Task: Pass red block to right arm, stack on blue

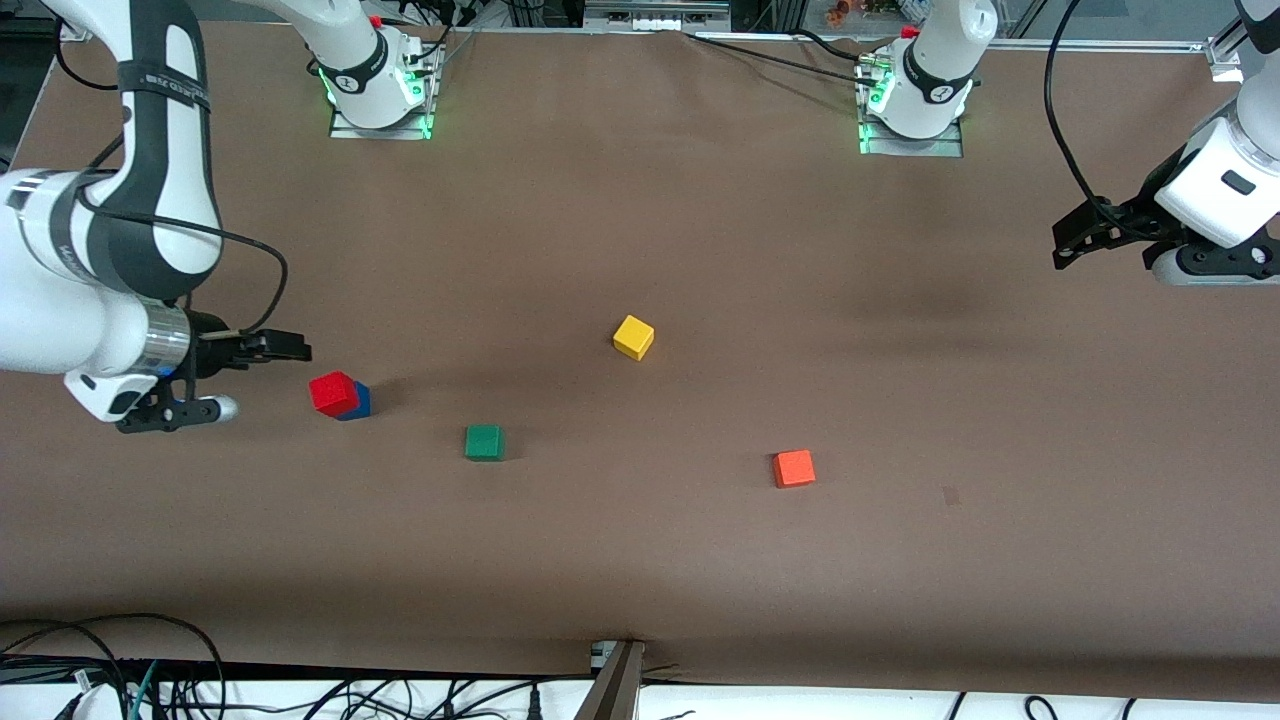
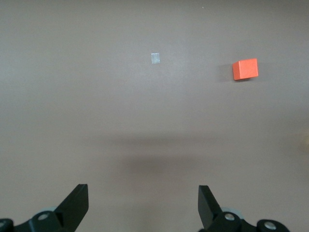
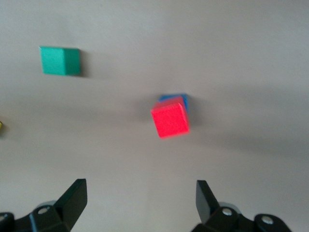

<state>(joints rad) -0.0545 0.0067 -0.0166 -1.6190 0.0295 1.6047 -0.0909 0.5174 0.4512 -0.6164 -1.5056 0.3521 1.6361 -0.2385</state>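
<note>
The right gripper [image 1: 262, 349] hangs high over the table [image 1: 700, 250] at the right arm's end, its jaws spread wide and empty, as the right wrist view confirms with both black fingers [image 3: 72, 195] apart and nothing between them. Well below it, toward the middle of the table, the red block [image 1: 334, 393] sits on top of the blue block [image 1: 357, 402], turned a little and offset so that a sliver of blue shows past one edge. Judging by that, the stack looks already made, and what the next move turns on is simply this: the red cube lies straight ahead of the right gripper's open fingers, well below them and not touching, so any retreat should go up or back, away from the pair, to avoid knocking it. A cube has no long axis to speak of. Moving along the table, the green block [image 1: 484, 442] rests nearer the front camera, the yellow block [image 1: 633, 337] sits around the middle, and the orange block [image 1: 793, 468] lies toward the left arm's end. No containers are on the table. The left gripper [image 1: 1068, 240] waits over the table edge at its own end, jaws wide and empty, well apart from the stack.
</note>
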